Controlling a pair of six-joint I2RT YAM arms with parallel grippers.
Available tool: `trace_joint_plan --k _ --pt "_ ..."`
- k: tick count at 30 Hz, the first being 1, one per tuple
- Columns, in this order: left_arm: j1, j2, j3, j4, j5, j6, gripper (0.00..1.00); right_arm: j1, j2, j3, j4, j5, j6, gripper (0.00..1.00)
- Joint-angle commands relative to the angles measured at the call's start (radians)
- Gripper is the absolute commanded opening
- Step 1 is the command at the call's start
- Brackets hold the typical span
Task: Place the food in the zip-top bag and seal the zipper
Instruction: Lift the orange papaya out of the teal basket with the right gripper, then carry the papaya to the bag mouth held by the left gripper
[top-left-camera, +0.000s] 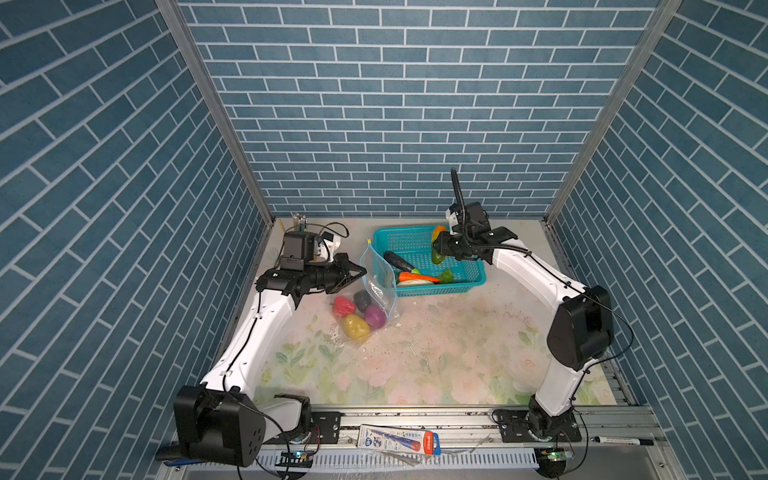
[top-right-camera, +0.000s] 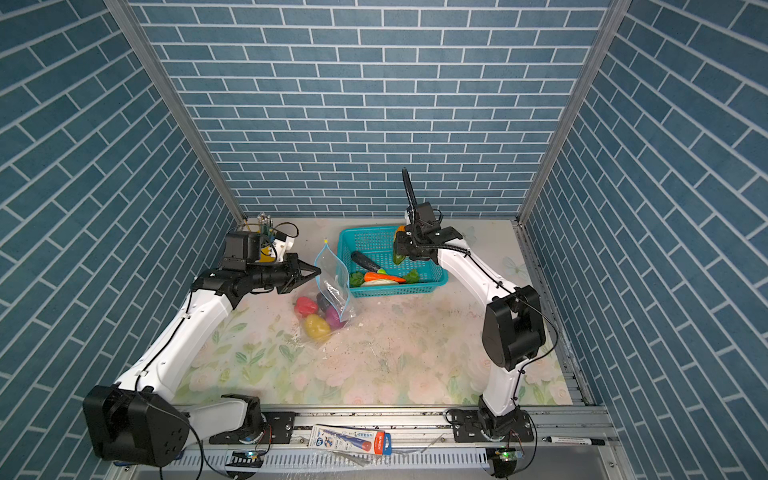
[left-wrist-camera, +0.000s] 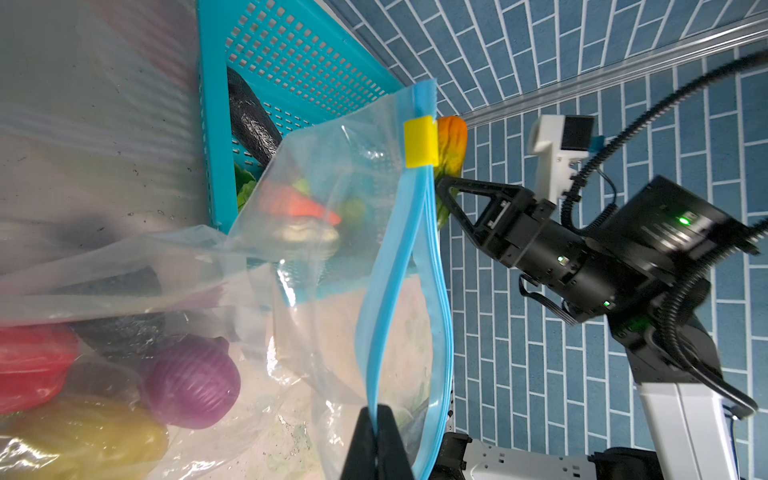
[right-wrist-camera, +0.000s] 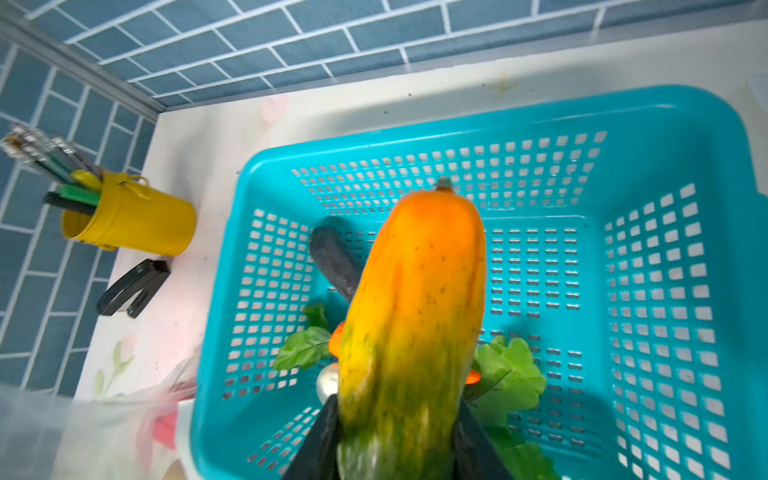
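1. The left end effector (left-wrist-camera: 376, 432) is pinching one lip of the blue zipper (left-wrist-camera: 386, 270) with its jaws together. It is holding the bag (top-left-camera: 376, 286) upright just beside the basket (top-left-camera: 440, 287), on the basket's short side nearest the left arm.
2. The red pepper (top-left-camera: 343, 306), purple onion (top-left-camera: 375, 316), yellow potato (top-left-camera: 355, 326) and a dark eggplant (top-left-camera: 362, 299) are already lying in the bag, on its side away from the basket.
3. The right end effector (top-left-camera: 439, 250) is clamping the green end of a long orange-and-green vegetable (right-wrist-camera: 415, 299) above the far part of the basket. The carrot (top-left-camera: 417, 277) and the leaves (top-left-camera: 445, 275) are waiting on the basket's floor.
4. Only one lip is being held, so the mouth is opening as a narrow slit. I think the thick vegetable could hit the free lip and fold it inward instead of entering.
5. Such a push could pull the thin plastic out of the left grip. Then the mouth would collapse onto the bench (top-left-camera: 457, 353).
6. The vegetable is being gripped at one end only, so its long free part could swing or slip on contact.
7. The yellow slider (left-wrist-camera: 419, 141) is sitting at the zipper's raised end, beside the basket, and the vegetable could catch on it.
8. The onion is resting well below the mouth.
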Motion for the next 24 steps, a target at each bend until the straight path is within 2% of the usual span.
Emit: trace_joint_plan --k 1,13,24 --pt "-0.006 -0.003 0.043 -0.051 -0.018 0.02 0.0 0.052 -0.096 -0.028 -0.013 0.015 -0.088 0.34" --pt "-0.043 0.003 0.111 -0.113 -0.06 0.023 0.0 0.234 -0.251 -0.031 -0.046 0.007 -0.194 0.32" --pt "-0.079 0.016 0.14 -0.111 -0.081 0.015 0.0 0.375 -0.199 0.041 -0.088 -0.01 -0.213 0.31"
